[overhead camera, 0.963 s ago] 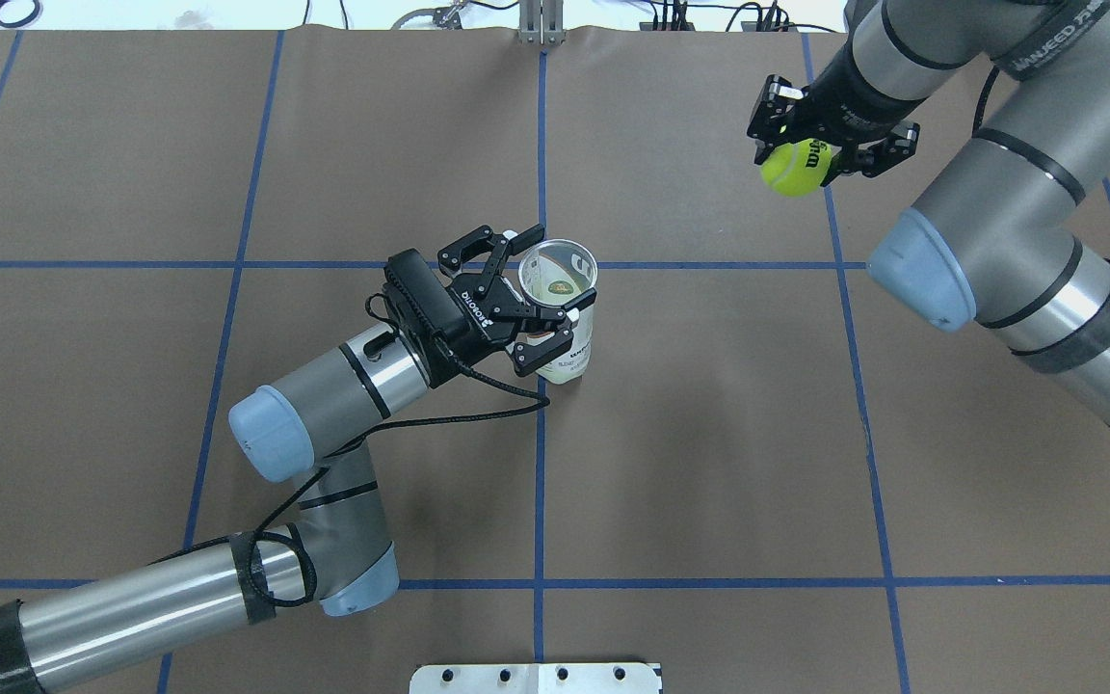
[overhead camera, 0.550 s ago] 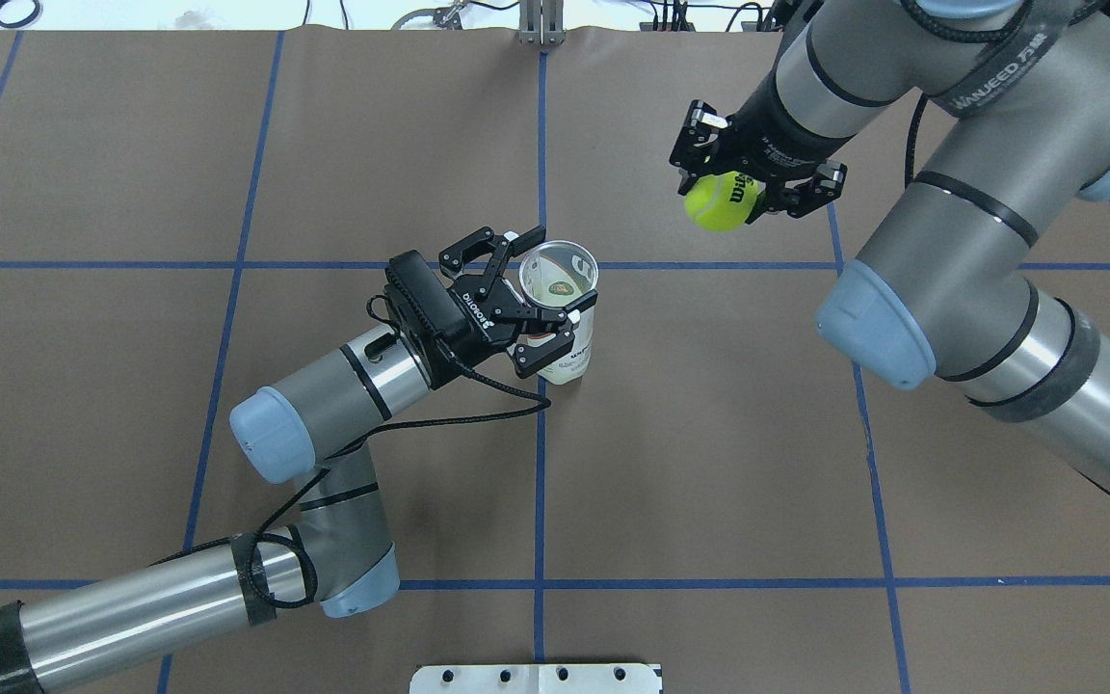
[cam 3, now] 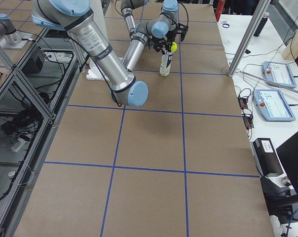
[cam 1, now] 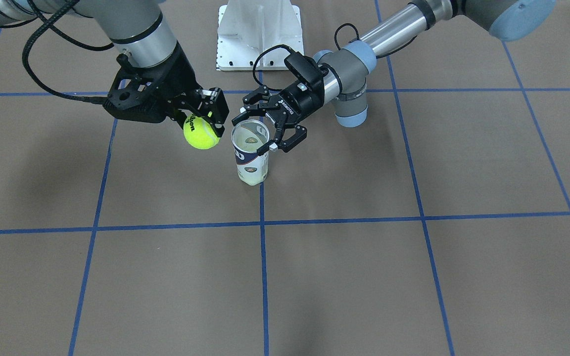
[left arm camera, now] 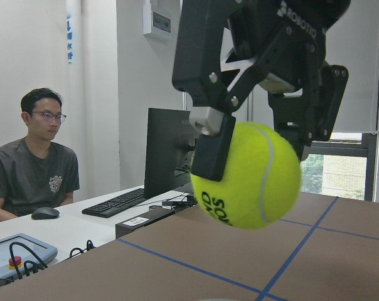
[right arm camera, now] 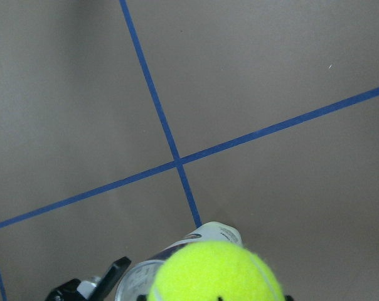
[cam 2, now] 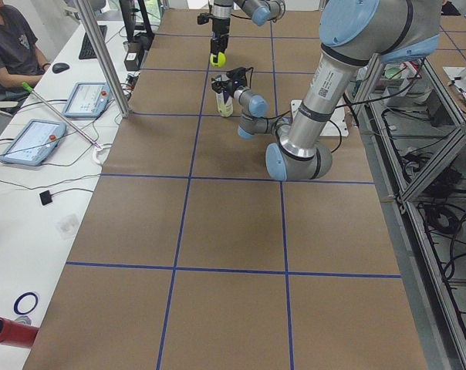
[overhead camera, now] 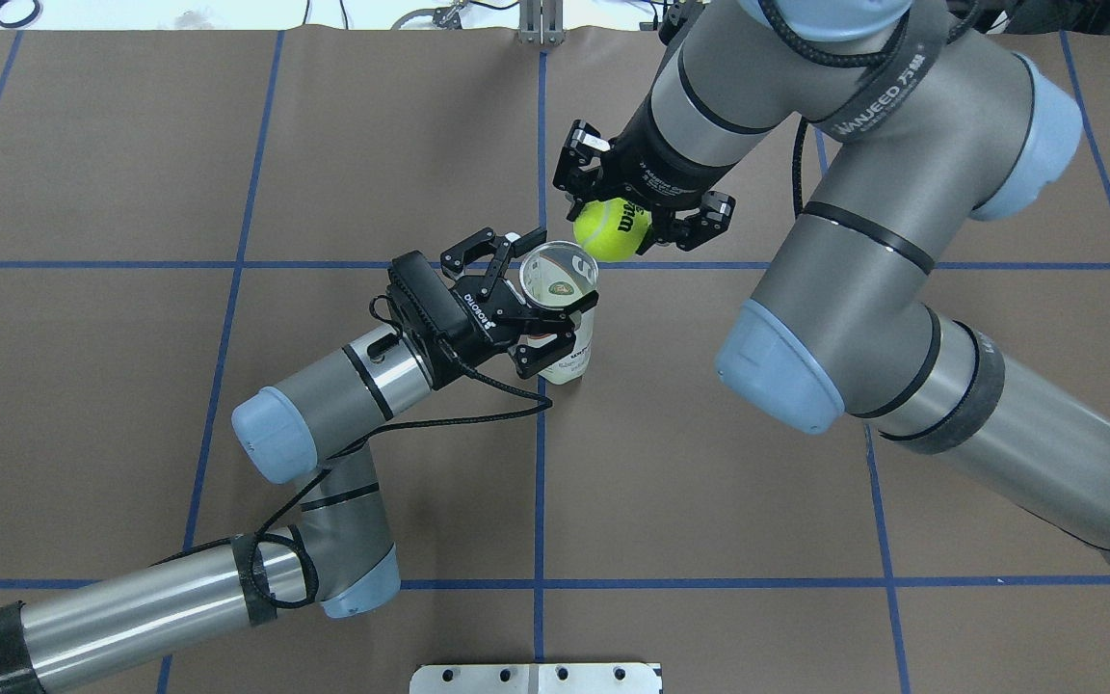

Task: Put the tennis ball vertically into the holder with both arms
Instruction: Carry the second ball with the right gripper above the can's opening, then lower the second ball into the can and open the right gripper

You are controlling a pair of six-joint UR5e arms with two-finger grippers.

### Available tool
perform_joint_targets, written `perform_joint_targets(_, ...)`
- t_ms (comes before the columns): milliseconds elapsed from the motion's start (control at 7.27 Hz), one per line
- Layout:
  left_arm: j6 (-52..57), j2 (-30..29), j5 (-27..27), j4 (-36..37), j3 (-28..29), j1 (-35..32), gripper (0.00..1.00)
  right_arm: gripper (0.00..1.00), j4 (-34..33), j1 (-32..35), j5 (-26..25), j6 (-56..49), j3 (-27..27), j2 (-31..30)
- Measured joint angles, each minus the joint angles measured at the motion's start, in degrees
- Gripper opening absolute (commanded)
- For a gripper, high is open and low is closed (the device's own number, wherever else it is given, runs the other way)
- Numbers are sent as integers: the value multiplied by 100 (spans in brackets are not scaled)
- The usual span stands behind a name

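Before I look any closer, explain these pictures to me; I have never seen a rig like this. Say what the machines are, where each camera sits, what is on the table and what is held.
These are two robot arms, the left arm and the right arm, at a brown table marked with blue tape. Six cameras show one moment: one over the robot's shoulders, one facing it, one at each table end, one on each wrist. On the table stands the holder, a clear tennis-ball can, upright and open. The left arm's fingers are closed around it near the rim. The right arm's fingers pinch a yellow tennis ball in the air, close beside the can's mouth, not yet in it.
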Motion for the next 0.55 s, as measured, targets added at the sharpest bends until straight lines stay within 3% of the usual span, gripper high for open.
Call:
perform_joint_targets(275,0,-1,0,0,0,2,90,0,-1,-155,-113,56,-191,190)
perform_joint_targets(412,0,2,0,-2,0,3,90,10,-2,-209,-144,60,-217,229)
perform_joint_targets(550,0,5,0,-2,0,3,90,42,-4,-251,-161,62,-224,245)
